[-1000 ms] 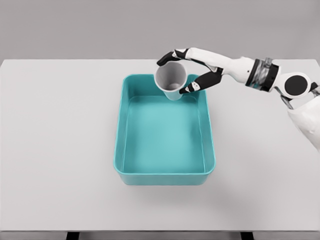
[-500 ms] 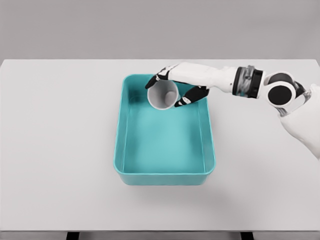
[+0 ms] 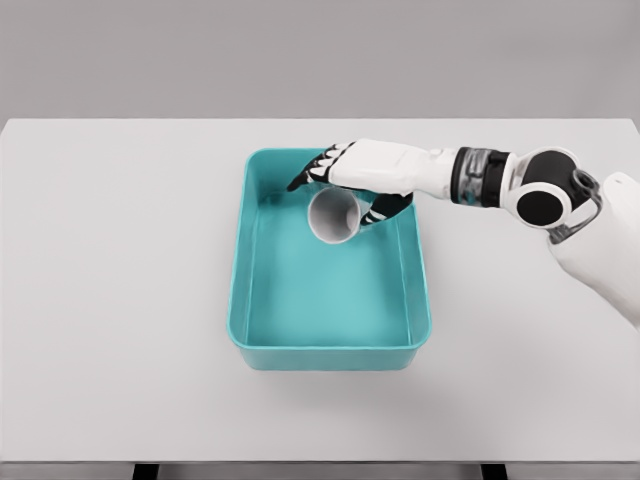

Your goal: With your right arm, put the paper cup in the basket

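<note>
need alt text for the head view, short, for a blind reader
The robot's right hand is open beside a white paper cup tilted over the far end of a teal basket, which sits on a white table.

Right hand (image 3: pixel 352 185) hides paper cup (image 3: pixel 333 216) base.

1. My right arm (image 3: pixel 480 178) reaches in from the right, stretched leftward, almost level.
2. My right hand (image 3: pixel 352 185) faces palm down, fingers (image 3: pixel 305 178) open beside the paper cup (image 3: pixel 333 214).
3. Wrist straight, forearm in line behind it.
</note>
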Robot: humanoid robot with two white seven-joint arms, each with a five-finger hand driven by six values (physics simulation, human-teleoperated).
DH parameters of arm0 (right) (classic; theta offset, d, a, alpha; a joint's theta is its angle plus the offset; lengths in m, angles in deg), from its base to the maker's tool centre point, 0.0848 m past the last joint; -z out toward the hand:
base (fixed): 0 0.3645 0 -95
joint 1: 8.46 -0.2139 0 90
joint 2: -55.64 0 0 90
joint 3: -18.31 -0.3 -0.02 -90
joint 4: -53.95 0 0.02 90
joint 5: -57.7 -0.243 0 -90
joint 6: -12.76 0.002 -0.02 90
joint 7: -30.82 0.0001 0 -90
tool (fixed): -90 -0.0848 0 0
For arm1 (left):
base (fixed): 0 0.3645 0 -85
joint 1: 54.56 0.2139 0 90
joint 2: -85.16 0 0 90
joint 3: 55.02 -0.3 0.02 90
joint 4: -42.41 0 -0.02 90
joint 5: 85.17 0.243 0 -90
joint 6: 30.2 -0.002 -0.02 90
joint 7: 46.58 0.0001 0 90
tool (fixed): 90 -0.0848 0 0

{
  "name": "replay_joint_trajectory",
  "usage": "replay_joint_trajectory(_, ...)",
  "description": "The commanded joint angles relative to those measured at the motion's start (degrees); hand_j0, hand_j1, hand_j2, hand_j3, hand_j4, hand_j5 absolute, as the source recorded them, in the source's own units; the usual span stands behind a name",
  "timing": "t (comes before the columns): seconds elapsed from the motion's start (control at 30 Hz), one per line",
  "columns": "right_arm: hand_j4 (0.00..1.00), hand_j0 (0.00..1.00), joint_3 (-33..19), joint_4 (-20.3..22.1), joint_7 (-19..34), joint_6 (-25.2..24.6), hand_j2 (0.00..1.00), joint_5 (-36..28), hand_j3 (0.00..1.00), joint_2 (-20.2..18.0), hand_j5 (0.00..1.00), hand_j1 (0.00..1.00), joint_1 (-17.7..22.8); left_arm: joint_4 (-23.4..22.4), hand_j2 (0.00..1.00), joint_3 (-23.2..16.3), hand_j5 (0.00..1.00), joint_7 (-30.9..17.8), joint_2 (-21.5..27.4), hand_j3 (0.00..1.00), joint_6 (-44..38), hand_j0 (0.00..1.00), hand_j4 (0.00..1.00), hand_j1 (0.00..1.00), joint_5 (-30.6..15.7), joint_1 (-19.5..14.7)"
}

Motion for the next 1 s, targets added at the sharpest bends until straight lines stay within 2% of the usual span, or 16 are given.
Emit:
replay_joint_trajectory(0.0, 1.0, 1.0, -0.1, 0.3, 0.0, -0.1, 1.0, -0.2, 1.0, 0.2, 1.0, 1.0, 0.0, 0.0, 1.0, 0.0, 1.0, 0.0, 0.0, 1.0, 0.0, 1.0, 1.0, 1.0, 0.0, 0.0)
replay_joint_trajectory(0.2, 1.0, 1.0, -0.6, 0.4, 0.0, 0.1, 1.0, -0.6, 1.0, 0.4, 1.0, 1.0, -0.1, 0.0, 1.0, 0.0, 1.0, 0.0, 0.0, 1.0, 0.0, 1.0, 1.0, 1.0, 0.0, 0.0)
replay_joint_trajectory(0.27, 1.0, 1.0, -2.6, 1.0, 0.0, 0.4, 1.0, -2.7, 1.0, 0.3, 1.0, 1.0, -0.1, 0.0, 1.0, 0.0, 1.0, 0.0, 0.0, 1.0, 0.0, 1.0, 1.0, 1.0, 0.0, 0.0)
replay_joint_trajectory(0.33, 1.0, 1.0, -7.5, 1.7, 0.0, 1.1, 1.0, -11.9, 1.0, -0.6, 1.0, 1.0, 0.6, 0.0, 1.0, 0.0, 1.0, 0.0, 0.0, 1.0, 0.0, 1.0, 1.0, 1.0, 0.0, 0.0)
replay_joint_trajectory(0.4, 1.0, 1.0, -15.9, 1.8, 0.0, 4.1, 1.0, -22.8, 1.0, -1.4, 1.0, 1.0, 3.7, 0.0, 1.0, 0.0, 1.0, 0.0, 0.0, 1.0, 0.0, 1.0, 1.0, 1.0, 0.0, 0.0)
replay_joint_trajectory(0.47, 1.0, 1.0, -22.5, 1.1, 0.0, 4.2, 1.0, -30.2, 1.0, -2.2, 1.0, 1.0, 6.1, 0.0, 1.0, 0.0, 1.0, 0.0, 0.0, 1.0, 0.0, 1.0, 1.0, 1.0, 0.0, 0.0)
replay_joint_trajectory(0.5, 1.0, 1.0, -27.3, 0.2, 0.0, 4.2, 1.0, -31.9, 1.0, -2.2, 1.0, 1.0, 8.5, 0.0, 1.0, 0.0, 1.0, 0.0, 0.0, 1.0, 0.0, 1.0, 1.0, 1.0, 0.0, 0.0)
replay_joint_trajectory(0.57, 1.0, 1.0, -36.4, -2.7, 0.0, 3.7, 1.0, -32.9, 1.0, -2.0, 1.0, 1.0, 13.4, 0.0, 1.0, 0.0, 1.0, -0.1, 0.0, 1.0, 0.0, 1.0, 1.0, 1.0, 0.0, 0.0)
replay_joint_trajectory(0.6, 1.0, 1.0, -37.9, -3.3, 0.0, 3.5, 1.0, -32.9, 1.0, -2.0, 1.0, 1.0, 14.7, 0.0, 1.0, 0.0, 1.0, 0.0, 0.0, 1.0, 0.0, 1.0, 1.0, 1.0, 0.0, 0.0)
replay_joint_trajectory(0.63, 1.0, 1.0, -39.5, -5.9, 0.0, 3.3, 1.0, -32.9, 1.0, -2.2, 1.0, 1.0, 17.2, 0.0, 1.0, 0.0, 1.0, 0.0, 0.0, 1.0, 0.0, 1.0, 1.0, 1.0, 0.0, 0.0)
replay_joint_trajectory(0.73, 1.0, 1.0, -39.7, -13.4, 0.0, 3.4, 1.0, -32.0, 1.0, -3.0, 1.0, 1.0, 19.2, 0.0, 1.0, 0.0, 1.0, 0.0, 0.0, 1.0, 0.0, 1.0, 1.0, 1.0, 0.0, 0.0)
replay_joint_trajectory(0.77, 1.0, 1.0, -39.7, -14.6, 0.0, 3.5, 1.0, -30.7, 1.0, -3.0, 1.0, 1.0, 21.0, 0.0, 1.0, 0.0, 1.0, 0.0, 0.0, 1.0, 0.0, 1.0, 1.0, 1.0, 0.0, 0.0)
replay_joint_trajectory(0.83, 1.0, 1.0, -39.8, -14.8, 0.0, 3.6, 1.0, -27.7, 1.0, -2.9, 1.0, 1.0, 22.7, 0.0, 1.0, 0.0, 1.0, 0.0, 0.0, 1.0, 0.0, 1.0, 1.0, 1.0, 0.0, 0.0)
replay_joint_trajectory(0.97, 1.0, 1.0, -39.9, -14.8, 0.0, 4.1, 1.0, -27.0, 1.0, -2.9, 1.0, 1.0, 24.1, 0.0, 1.0, 0.0, 1.0, 0.0, 0.0, 1.0, 0.0, 1.0, 1.0, 1.0, 0.0, 0.0)
